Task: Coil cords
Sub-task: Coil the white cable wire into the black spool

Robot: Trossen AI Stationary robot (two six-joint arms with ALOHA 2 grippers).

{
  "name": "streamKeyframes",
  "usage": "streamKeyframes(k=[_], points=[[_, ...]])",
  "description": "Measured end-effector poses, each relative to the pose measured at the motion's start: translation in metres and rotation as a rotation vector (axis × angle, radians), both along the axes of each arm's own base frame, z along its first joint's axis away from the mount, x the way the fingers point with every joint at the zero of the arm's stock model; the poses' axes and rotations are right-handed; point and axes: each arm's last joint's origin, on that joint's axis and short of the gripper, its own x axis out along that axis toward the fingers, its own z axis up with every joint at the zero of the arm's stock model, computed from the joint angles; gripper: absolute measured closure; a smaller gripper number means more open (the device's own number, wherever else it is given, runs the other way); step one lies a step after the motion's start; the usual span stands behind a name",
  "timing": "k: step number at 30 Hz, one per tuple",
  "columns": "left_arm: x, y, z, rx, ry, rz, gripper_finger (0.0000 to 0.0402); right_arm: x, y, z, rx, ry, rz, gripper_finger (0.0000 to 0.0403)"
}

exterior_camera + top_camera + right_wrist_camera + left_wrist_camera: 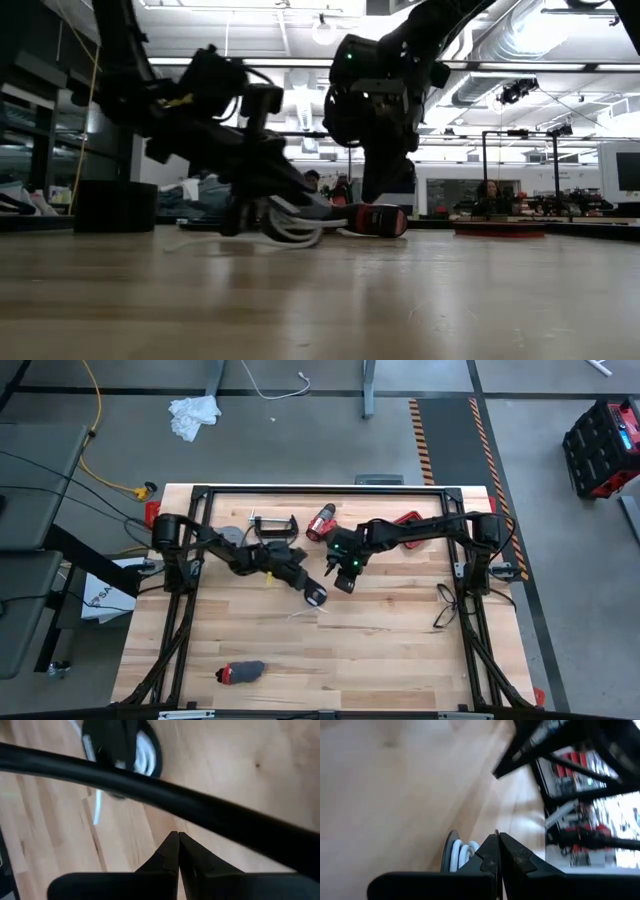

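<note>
The left gripper (305,588) sits low near the middle of the worktop (400,650), slightly toward the far edge. In the left wrist view its fingers (490,852) are pressed together, with the white turns of the cable coil (461,856) just beside the fingertips; whether a strand is pinched between them cannot be told.

The cord (314,597) is above the worktop centre. Its white windings are up off the wood at the left gripper's fingertips in the low view (292,228), wrapped by the black disc (142,751) seen in the right wrist view. A loose white tail (303,613) trails from the coil toward the near edge.

The right gripper (345,578) hangs just beside the coil on its right-hand side, raised above the surface in the low view (385,185). Its fingers (170,851) are closed, with nothing between them.

Along the far edge lie a clamp (275,522), a red drill (321,523) and a red tool (410,518). A black cable loop (446,607) lies near the right edge. A small red-and-black tool (240,673) lies near the near-left corner.

The near half of the worktop is open wood from the coil to the near edge, apart from that tool. The black frame (320,491) borders all four sides.
</note>
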Motion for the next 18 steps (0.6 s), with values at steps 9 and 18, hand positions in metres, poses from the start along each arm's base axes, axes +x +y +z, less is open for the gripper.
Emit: streamKeyframes(k=[9,18], points=[[0.016,-0.002,-0.001,0.049,0.011,-0.077,0.0394,0.000,0.002,0.000,-0.008,0.002,0.013,0.0403],[0.015,0.002,-0.002,0.051,0.024,-0.070,0.0335,0.000,0.003,0.000,-0.028,0.009,0.008,0.0398]])
